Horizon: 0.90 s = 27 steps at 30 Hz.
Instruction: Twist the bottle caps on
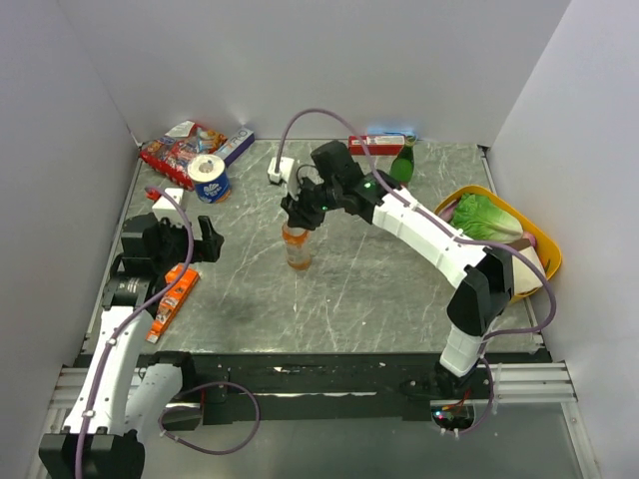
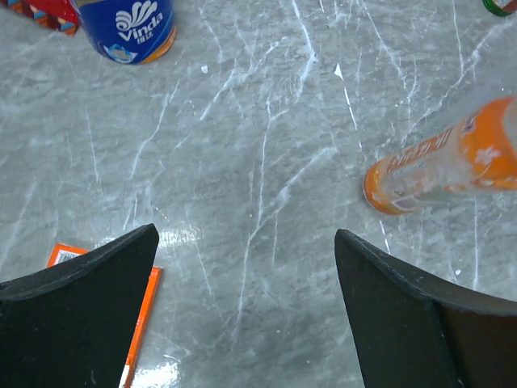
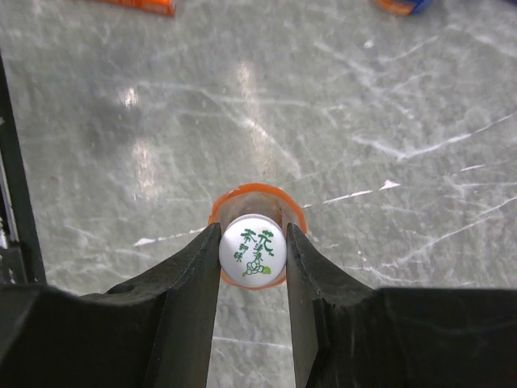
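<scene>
The orange drink bottle (image 1: 297, 249) stands upright in the middle of the table. It also shows in the left wrist view (image 2: 444, 162) at the right. My right gripper (image 3: 253, 252) is straight above it, shut on the white cap (image 3: 253, 250) with green print, which sits on the bottle's mouth; the bottle's orange shoulder (image 3: 287, 202) rings the cap. In the top view the right gripper (image 1: 302, 215) covers the bottle's top. My left gripper (image 2: 246, 242) is open and empty, high over the table left of the bottle (image 1: 205, 239). No blue caps show.
A blue-and-white paper roll (image 1: 209, 178) and snack packets (image 1: 180, 150) lie at the back left. An orange box (image 1: 172, 297) lies by the left arm. A green bottle (image 1: 402, 160) stands at the back. A yellow basket (image 1: 544, 244) with lettuce is at the right.
</scene>
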{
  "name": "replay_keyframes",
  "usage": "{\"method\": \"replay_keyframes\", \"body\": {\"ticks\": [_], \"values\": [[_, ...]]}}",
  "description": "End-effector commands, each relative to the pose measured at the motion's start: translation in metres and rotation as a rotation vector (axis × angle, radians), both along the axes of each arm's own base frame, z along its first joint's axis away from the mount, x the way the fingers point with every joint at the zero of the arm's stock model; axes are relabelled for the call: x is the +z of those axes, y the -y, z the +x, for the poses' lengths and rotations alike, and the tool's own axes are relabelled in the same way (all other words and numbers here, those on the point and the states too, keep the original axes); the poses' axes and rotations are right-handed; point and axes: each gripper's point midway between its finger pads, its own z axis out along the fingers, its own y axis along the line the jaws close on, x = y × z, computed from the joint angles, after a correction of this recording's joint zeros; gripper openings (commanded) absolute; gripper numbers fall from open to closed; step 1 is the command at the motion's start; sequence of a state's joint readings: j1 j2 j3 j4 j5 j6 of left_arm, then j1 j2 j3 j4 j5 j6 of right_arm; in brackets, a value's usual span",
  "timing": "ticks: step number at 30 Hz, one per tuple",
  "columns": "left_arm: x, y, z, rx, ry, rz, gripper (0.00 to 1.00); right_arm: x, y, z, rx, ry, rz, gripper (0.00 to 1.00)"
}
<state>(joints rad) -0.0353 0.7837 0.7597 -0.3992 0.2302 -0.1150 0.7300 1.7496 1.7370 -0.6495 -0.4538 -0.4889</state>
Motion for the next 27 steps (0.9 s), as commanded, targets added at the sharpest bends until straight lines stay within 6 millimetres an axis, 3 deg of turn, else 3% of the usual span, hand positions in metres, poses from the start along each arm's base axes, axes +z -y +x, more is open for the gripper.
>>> {"method": "replay_keyframes", "body": {"ticks": [1, 5, 8, 12, 15, 27], "values": [[0.014, 0.007, 0.001, -0.021, 0.035, -0.075, 0.96, 0.013, -0.005, 0.002, 0.029, 0.146, 0.047, 0.0], [0.011, 0.006, 0.0, -0.022, 0.021, -0.073, 0.96, -0.004, -0.003, -0.002, 0.03, 0.131, 0.018, 0.02], [0.013, 0.007, 0.002, -0.031, 0.025, -0.075, 0.96, -0.011, -0.001, -0.001, 0.015, 0.115, 0.006, 0.11], [0.011, 0.009, 0.004, -0.042, 0.019, -0.081, 0.96, -0.013, -0.001, -0.001, -0.008, 0.101, 0.005, 0.39], [0.011, 0.012, 0.003, -0.06, 0.016, -0.089, 0.96, -0.01, -0.002, 0.001, -0.022, 0.098, 0.013, 0.5], [0.005, 0.018, 0.001, -0.092, -0.001, -0.105, 0.96, -0.001, -0.004, 0.016, -0.059, 0.112, 0.03, 0.59]]}}
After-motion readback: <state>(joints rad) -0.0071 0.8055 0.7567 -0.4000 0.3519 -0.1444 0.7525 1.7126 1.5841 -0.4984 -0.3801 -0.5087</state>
